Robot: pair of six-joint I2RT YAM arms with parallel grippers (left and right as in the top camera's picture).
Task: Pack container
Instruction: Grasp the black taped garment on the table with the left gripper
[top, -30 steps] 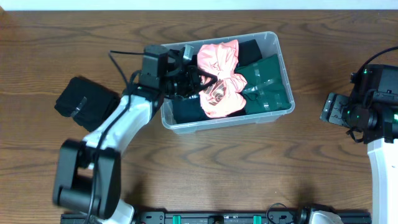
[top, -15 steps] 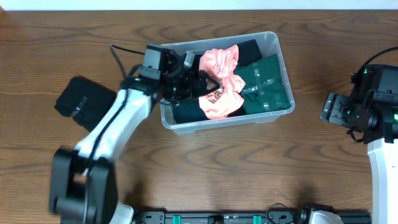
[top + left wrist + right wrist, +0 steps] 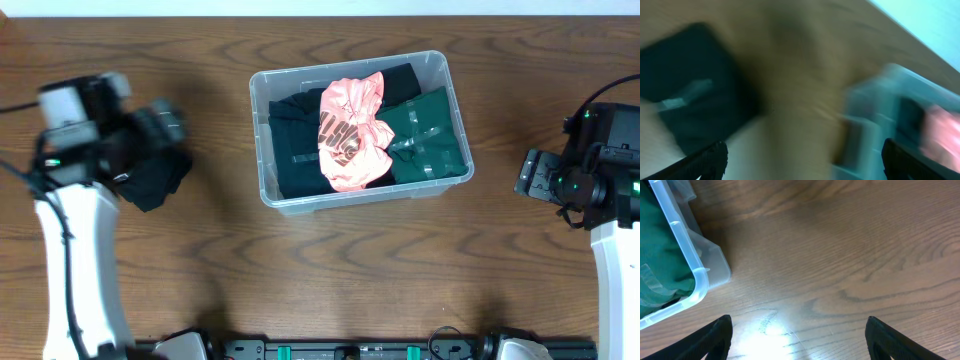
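Container point(image 3: 260, 140) well apart from both jaws

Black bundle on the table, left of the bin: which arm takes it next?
Left. Its open fingers hover at the black bundle, outside the container. The right gripper sits beyond the container's far side, so it would probably have to reach across.

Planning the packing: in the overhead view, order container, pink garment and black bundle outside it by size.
Largest first: container; pink garment; black bundle, smallest as seen, though the left arm partly covers it.
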